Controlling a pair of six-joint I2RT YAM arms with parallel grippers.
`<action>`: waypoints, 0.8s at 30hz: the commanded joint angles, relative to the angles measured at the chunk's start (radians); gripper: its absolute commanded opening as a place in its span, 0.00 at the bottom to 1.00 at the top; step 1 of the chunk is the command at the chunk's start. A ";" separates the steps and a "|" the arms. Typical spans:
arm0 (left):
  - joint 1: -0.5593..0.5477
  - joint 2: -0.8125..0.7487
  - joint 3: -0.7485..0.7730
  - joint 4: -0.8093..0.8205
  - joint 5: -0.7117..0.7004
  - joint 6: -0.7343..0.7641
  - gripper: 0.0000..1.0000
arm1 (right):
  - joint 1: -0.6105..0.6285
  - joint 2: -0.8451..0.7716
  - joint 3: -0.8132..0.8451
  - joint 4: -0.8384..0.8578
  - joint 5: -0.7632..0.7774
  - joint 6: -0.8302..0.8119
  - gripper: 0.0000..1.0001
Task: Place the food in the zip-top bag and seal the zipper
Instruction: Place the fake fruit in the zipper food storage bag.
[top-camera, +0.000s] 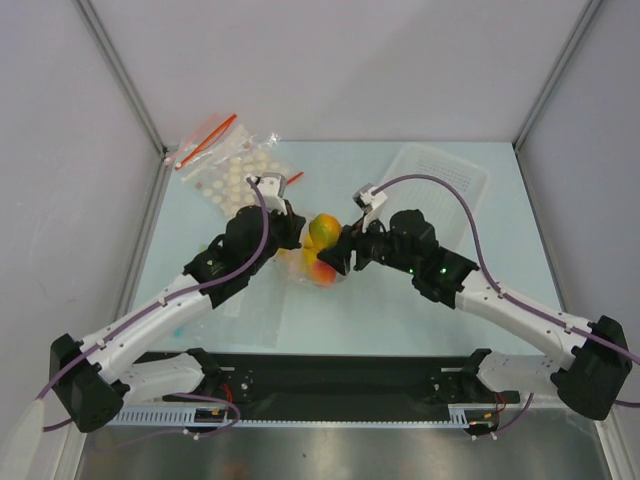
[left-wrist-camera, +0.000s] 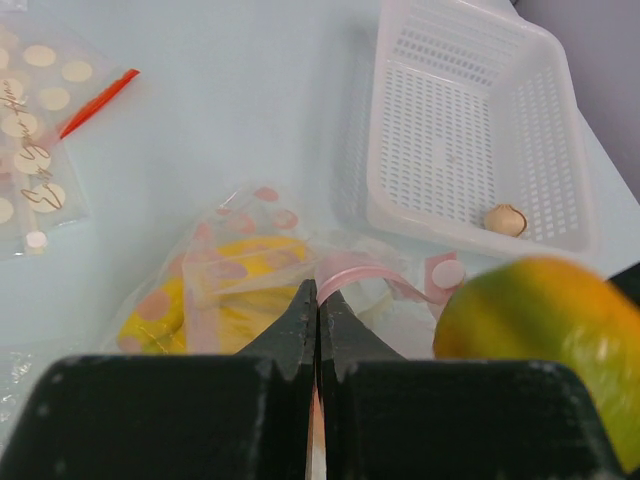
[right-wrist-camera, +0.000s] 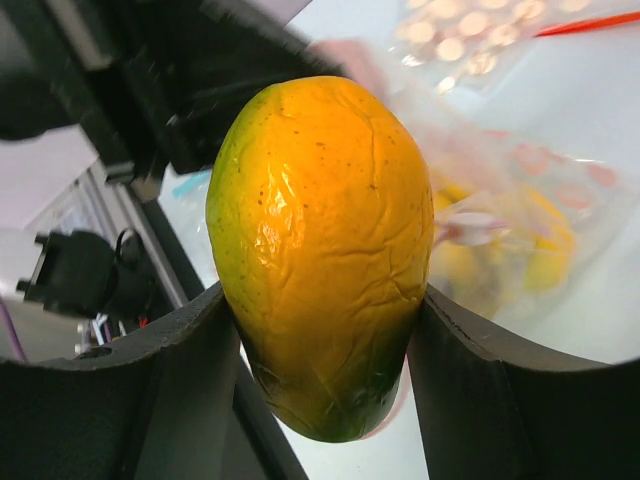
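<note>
The pale blue table (top-camera: 400, 310) bears a clear bag of cream discs (top-camera: 235, 175) far left; a white perforated basket (top-camera: 445, 152) far right; the zip-top bag (left-wrist-camera: 230, 215) rests centrally between them.

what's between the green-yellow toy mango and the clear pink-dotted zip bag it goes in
Nothing visible. The right gripper holds the green-yellow toy mango close by the clear pink-dotted bag, whose pink zip strip the left gripper pinches; how far its mouth gapes is unclear.
</note>
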 joint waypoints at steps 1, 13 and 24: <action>-0.004 -0.042 0.034 0.011 -0.060 0.023 0.01 | 0.055 0.018 0.063 0.034 -0.030 -0.071 0.42; -0.004 -0.072 0.010 0.056 -0.025 0.021 0.01 | 0.095 0.144 0.135 -0.063 0.049 -0.060 0.43; -0.007 -0.097 -0.004 0.088 0.066 0.009 0.01 | 0.088 0.228 0.160 -0.092 0.194 -0.062 0.45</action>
